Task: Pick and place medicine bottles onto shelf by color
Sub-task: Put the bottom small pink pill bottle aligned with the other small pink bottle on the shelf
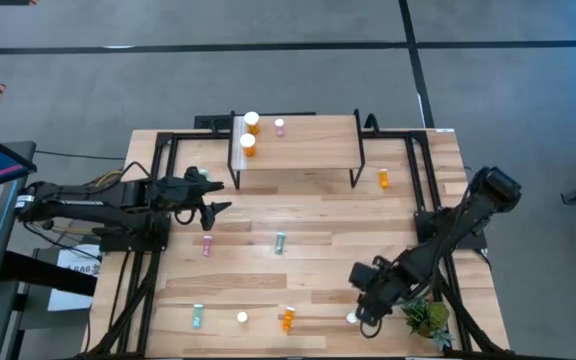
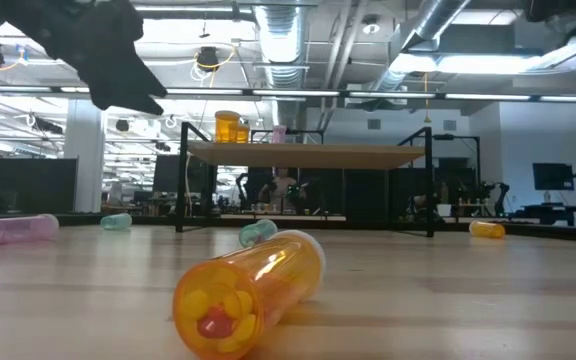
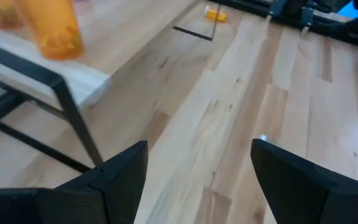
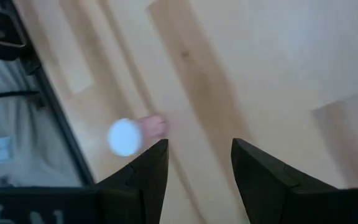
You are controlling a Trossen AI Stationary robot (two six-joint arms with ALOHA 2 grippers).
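High view shows us our right gripper (image 1: 360, 308) spread empty over a white-capped pink bottle (image 1: 351, 318) near the plant (image 1: 428, 318), seemingly lining up a grasp, while our left gripper (image 1: 218, 196) waits spread beside the shelf (image 1: 298, 150) holding two orange bottles (image 1: 249, 134).

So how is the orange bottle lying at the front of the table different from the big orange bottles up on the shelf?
The front orange bottle lies on its side on the table; the two shelf bottles stand upright on the shelf. The front one is slimmer, while the shelf bottles are wider with big white lids. The front one lies alone; the shelf bottles stand side by side. All are orange with white caps.
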